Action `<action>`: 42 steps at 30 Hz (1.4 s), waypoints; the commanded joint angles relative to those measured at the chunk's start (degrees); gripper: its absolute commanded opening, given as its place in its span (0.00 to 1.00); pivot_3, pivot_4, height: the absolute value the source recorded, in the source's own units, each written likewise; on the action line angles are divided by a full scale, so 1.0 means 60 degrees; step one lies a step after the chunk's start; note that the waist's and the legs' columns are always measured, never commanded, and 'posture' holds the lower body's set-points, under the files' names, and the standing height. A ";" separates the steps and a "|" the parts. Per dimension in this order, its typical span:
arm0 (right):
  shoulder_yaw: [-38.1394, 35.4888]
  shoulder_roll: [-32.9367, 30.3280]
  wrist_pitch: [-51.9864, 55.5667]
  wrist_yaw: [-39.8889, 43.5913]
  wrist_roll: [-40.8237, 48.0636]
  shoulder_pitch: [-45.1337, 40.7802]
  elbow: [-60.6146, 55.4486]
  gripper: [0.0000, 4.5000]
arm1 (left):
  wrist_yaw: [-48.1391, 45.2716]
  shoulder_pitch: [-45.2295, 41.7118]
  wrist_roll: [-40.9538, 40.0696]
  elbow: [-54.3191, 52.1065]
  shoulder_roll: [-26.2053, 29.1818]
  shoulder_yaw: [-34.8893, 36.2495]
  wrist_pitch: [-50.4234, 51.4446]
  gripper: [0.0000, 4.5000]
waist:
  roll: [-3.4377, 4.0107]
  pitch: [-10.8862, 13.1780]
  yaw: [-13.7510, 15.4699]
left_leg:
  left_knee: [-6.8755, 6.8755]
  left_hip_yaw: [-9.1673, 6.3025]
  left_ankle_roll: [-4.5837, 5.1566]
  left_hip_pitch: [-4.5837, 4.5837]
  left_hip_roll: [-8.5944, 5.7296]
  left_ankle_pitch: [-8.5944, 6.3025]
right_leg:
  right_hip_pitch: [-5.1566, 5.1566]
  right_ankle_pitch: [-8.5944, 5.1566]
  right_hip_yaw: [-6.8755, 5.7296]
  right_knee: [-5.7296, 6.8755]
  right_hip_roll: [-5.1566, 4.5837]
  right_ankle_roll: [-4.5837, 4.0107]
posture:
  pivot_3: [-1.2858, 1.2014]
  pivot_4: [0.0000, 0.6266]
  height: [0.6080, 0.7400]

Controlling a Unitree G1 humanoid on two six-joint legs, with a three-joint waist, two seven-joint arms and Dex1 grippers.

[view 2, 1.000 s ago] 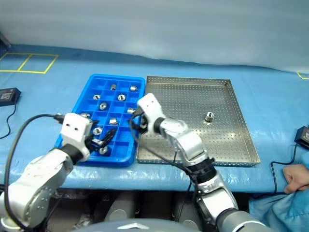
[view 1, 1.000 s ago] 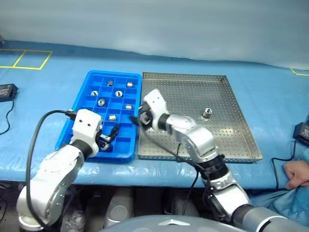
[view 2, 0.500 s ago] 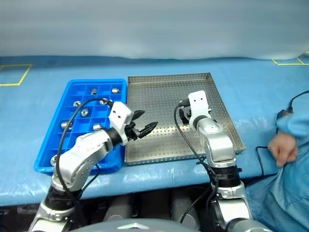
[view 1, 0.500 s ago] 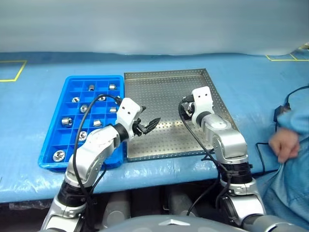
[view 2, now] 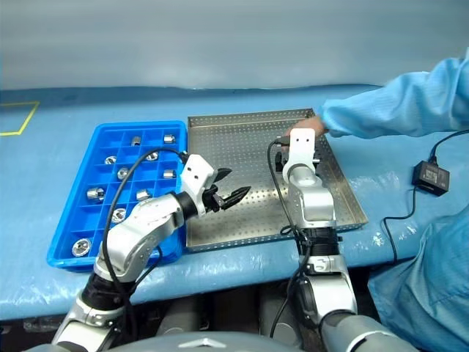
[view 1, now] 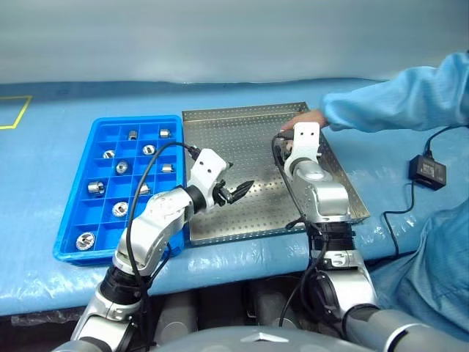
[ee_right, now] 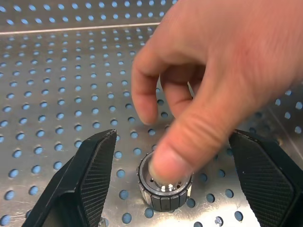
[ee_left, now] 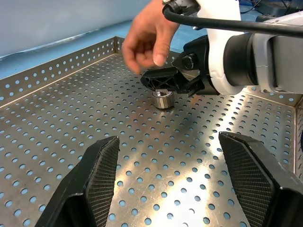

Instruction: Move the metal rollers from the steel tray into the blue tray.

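I read no labels or writing. Both my grippers, left gripper [ee_left: 168, 182] and right gripper [ee_right: 173, 182], stand spread, empty. One metal roller [ee_right: 165, 189] stands on the steel tray [view 1: 242, 220] between the right fingers, under a person's hand [ee_right: 222, 90]; the others sit in the blue tray [view 1: 73, 235].

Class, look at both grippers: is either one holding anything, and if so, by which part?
Neither. The left gripper is open over the steel tray. The right gripper stands open around a metal roller, while a person's hand touches the roller's top.
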 commanded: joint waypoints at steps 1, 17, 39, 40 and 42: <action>-0.0186 0.0028 -0.0402 -0.0189 -0.0007 -0.0307 0.0551 0.88 | 0.0050 0.0040 0.0090 -0.0440 0.0006 0.0039 -0.0105 0.81 | 0.0000 0.0000 0.0009 | 0.0000 0.0001 0.0001 0.0000 0.0000 -0.0001 | 0.0000 0.0000 0.0000 0.0000 -0.0001 0.0000 | 0.51 0.24 1.00; -0.0548 0.0066 -0.1139 -0.0127 0.0372 -0.0609 0.1866 0.53 | 0.0230 0.0299 0.0267 -0.0636 0.0049 0.0004 0.0039 0.81 | 0.0006 0.0002 0.0029 | 0.0000 0.0008 0.0006 0.0003 0.0000 -0.0003 | 0.0003 0.0005 0.0007 0.0000 -0.0001 0.0008 | 0.52 0.24 1.00; 0.0440 -0.0055 0.0199 0.0943 0.0468 0.0360 -0.0863 0.58 | 0.0278 0.0526 0.0204 -0.0956 0.0440 0.0888 0.0103 0.81 | 0.0013 0.0003 0.0028 | -0.0006 0.0010 0.0006 0.0003 0.0005 -0.0003 | -0.0005 0.0006 0.0008 0.0001 0.0002 0.0007 | 0.52 0.24 1.00; 0.0482 -0.0082 0.0343 0.0941 0.0446 0.0484 -0.1188 0.66 | 0.0265 0.0578 0.0190 -0.1012 0.0549 0.1044 0.0122 0.81 | 0.0013 0.0003 0.0035 | -0.0007 0.0008 0.0006 0.0003 0.0005 -0.0003 | -0.0004 0.0005 0.0007 0.0001 0.0001 0.0006 | 0.52 0.24 1.00; 0.0464 -0.0104 0.0605 0.1153 0.0635 0.0707 -0.1814 0.73 | 0.0214 0.0706 0.0175 -0.1100 0.0739 0.1310 0.0146 0.81 | 0.0013 0.0003 0.0047 | -0.0004 0.0010 0.0006 0.0003 0.0004 -0.0003 | -0.0004 0.0001 0.0007 0.0002 -0.0001 0.0014 | 0.52 0.24 1.00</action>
